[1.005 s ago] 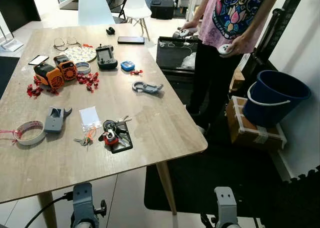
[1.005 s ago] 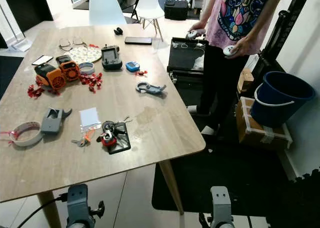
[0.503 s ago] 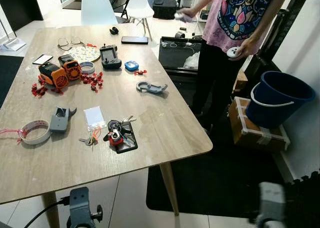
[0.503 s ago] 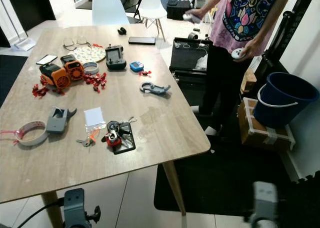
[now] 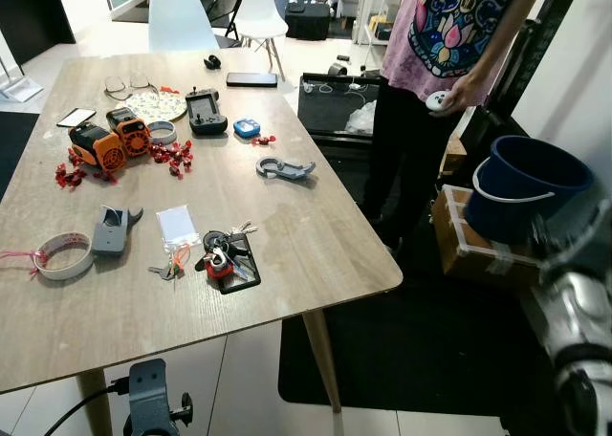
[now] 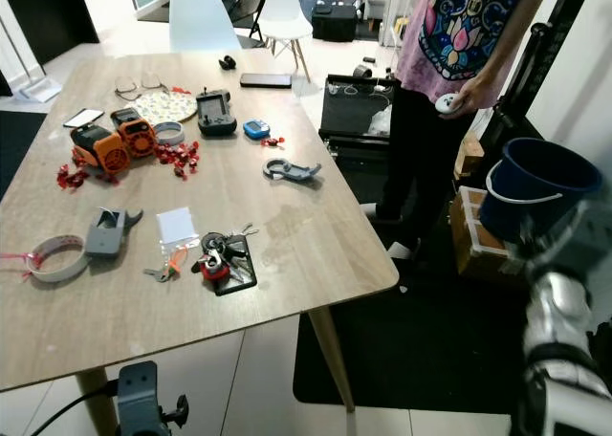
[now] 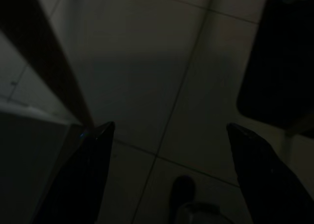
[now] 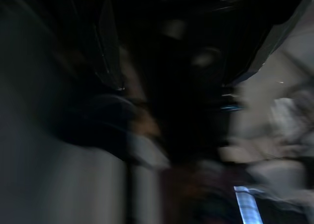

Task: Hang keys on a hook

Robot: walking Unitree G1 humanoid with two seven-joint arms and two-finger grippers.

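A bunch of keys [image 5: 221,252] with a red fob and black tags lies near the wooden table's [image 5: 316,228] six-o'clock edge, left gripper [image 7: 167,135] spread wide over floor tiles, right arm [image 5: 574,331] blurred at four o'clock, its fingers' state untellable.

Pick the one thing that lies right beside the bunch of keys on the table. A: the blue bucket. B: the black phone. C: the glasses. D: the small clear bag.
D: the small clear bag lies just beside the keys near the table's front edge.
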